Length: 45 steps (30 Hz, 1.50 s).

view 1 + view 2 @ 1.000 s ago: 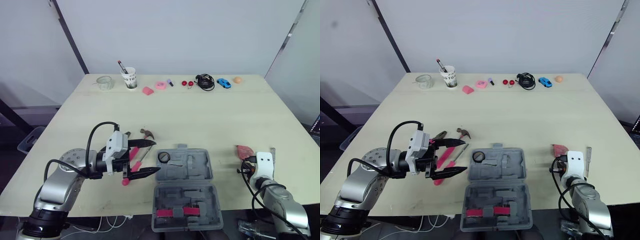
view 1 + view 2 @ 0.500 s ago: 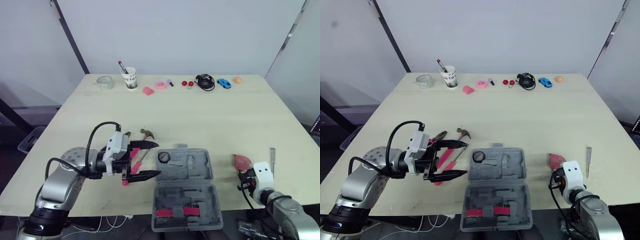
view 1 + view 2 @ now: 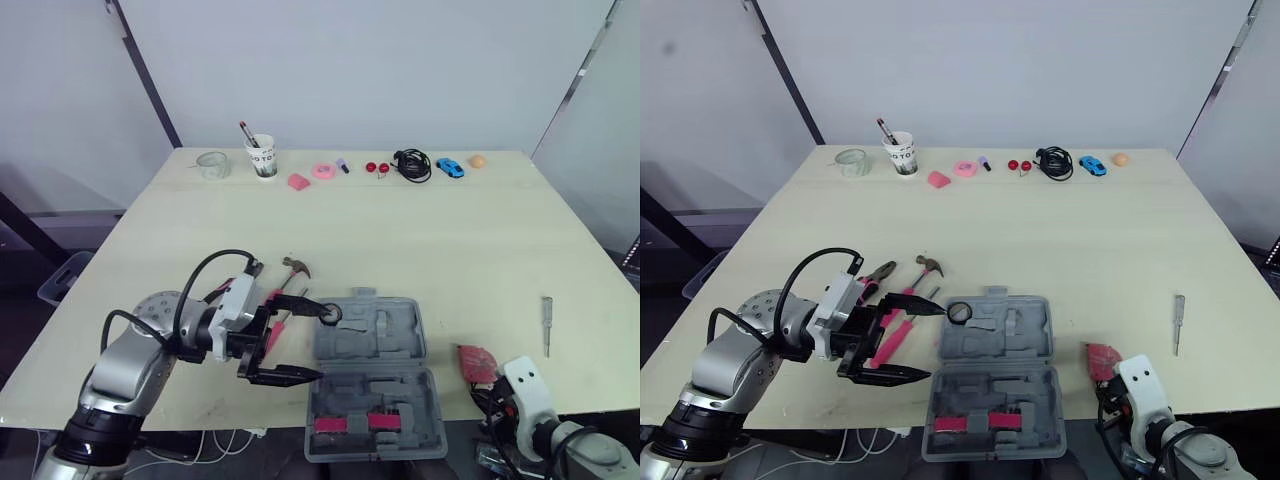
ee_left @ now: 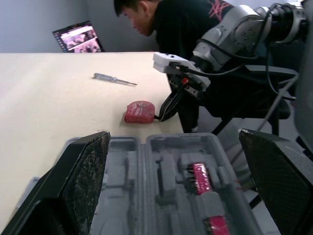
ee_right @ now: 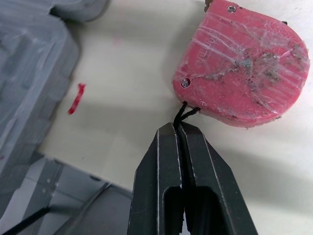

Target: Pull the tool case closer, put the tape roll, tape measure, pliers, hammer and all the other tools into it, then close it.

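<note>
The grey tool case [image 3: 372, 372] lies open near the table's front edge, with a black tape roll [image 3: 329, 313] in its far left corner. My left gripper [image 3: 318, 343] is open at the case's left side, its upper fingertip right by the roll. Behind that gripper lie the hammer [image 3: 294, 268], the pliers [image 3: 878, 272] and pink-handled tools [image 3: 894, 336]. My right gripper [image 5: 177, 128] is shut on the black cord of the red tape measure [image 5: 249, 78], which lies right of the case [image 3: 474, 361]. A screwdriver [image 3: 547, 325] rests further right.
Along the far edge stand a glass jar [image 3: 211, 164], a paper cup with a pen [image 3: 261, 157], pink bits [image 3: 322, 170], a black cable [image 3: 410, 163], a blue toy car [image 3: 448, 166] and an orange ball [image 3: 476, 159]. A person [image 4: 161, 22] sits beyond the right side.
My right gripper has drawn back to the front edge, dragging the tape measure by its cord nearer and leftward. My left gripper has moved a little nearer, still at the case's left side.
</note>
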### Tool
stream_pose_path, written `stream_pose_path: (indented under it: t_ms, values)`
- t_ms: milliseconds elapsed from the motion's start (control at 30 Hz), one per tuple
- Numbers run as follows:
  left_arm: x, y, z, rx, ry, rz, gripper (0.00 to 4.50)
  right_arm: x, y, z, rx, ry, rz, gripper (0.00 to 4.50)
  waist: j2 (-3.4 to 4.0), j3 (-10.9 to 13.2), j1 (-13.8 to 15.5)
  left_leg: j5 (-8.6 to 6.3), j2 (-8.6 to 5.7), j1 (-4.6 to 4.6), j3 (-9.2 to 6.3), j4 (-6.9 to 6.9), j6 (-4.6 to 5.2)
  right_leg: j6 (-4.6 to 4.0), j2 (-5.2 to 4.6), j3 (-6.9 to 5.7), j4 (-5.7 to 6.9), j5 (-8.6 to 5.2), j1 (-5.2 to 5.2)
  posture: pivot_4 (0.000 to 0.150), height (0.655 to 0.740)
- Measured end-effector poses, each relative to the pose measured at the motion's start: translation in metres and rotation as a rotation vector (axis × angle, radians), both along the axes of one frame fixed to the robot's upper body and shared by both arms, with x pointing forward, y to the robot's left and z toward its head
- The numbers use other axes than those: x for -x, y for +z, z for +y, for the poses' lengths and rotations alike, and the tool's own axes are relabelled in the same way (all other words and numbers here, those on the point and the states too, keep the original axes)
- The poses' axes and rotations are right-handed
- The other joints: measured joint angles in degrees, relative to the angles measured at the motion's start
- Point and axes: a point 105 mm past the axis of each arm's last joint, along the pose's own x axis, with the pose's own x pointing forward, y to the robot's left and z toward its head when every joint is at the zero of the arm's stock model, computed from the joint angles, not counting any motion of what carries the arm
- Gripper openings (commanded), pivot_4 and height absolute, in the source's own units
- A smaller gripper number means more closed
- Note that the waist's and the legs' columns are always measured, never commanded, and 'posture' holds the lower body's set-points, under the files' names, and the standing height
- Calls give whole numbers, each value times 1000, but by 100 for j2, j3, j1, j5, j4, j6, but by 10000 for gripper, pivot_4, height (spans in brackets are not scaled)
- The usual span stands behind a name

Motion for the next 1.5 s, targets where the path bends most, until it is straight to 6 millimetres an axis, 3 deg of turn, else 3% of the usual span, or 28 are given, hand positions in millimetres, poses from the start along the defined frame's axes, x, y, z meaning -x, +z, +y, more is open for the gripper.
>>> stream_pose_path:
  t_ms: [167, 200, 233, 267, 400, 533, 767, 933, 1200, 1500]
  values:
    - [0, 1, -1, -1, -7, -5, 45000, 1, 2, -2, 15, 19, 15, 299, -2, 0, 2, 0, 0, -2, -1, 3, 0, 1, 0, -1, 0, -1, 0, 1500, 7400]
    - [0, 1, 0, -1, -7, -3, 45000, -1, 3, -2, 19, 15, 5, 5356, -1, 0, 4, 0, 0, -2, -1, 3, 0, 1, 0, -1, 0, -1, 0, 1500, 7400]
    - [0, 1, 0, -1, -7, -2, 45000, -1, 4, -3, 21, 15, 2, 5989, -1, 0, 4, 0, 0, -2, -1, 3, 0, 1, 0, -1, 0, 0, 0, 1500, 7400]
    - [0, 1, 0, -1, -7, -2, 45000, -1, 4, -3, 24, 17, 2, 9463, -1, 0, 4, 0, 0, -2, -1, 3, 0, 1, 0, 0, 0, 0, 0, 1500, 7400]
    - [0, 0, 0, -1, -5, 2, 45000, 1, 14, -12, 40, 33, -12, 26016, -1, 0, 11, 0, -1, -3, -1, 5, 0, 1, 0, 1, 1, 0, 0, 1500, 7400]
    - [1, -1, 1, -1, 1, 6, 45000, 19, 23, -19, 46, 131, 18, 43778, -1, 1, 49, 0, -1, -5, 0, 6, 0, 4, 0, -2, 0, -2, 1, 1500, 7400]
    - [1, -1, 2, -7, 0, -7, 45000, 1, 49, -38, 51, 337, -158, 44449, -5, 2, 73, 0, 0, -1, 5, 16, 1, 16, 5, 4, 1, -8, 3, 1500, 7400]
    - [0, 3, 1, -6, -7, -33, 45000, -16, 56, -49, 88, 541, -241, 44449, -3, 4, 103, 0, -2, -4, 12, 18, 1, 5, 26, 26, 1, -2, 5, 1500, 7400]
    - [-1, 4, 2, -9, -6, -41, 45000, -48, 47, -48, 187, 833, -234, 44449, 1, 7, 99, 0, -1, -3, 13, 20, 1, -8, 35, 34, 6, 6, 6, 1500, 7400]
    - [-1, 3, 2, -12, 11, -39, 45000, -63, 41, -43, 267, 985, -169, 44449, 3, 9, 115, 1, -1, -3, 12, 22, 0, -9, 36, 35, 12, 6, 6, 1500, 7400]
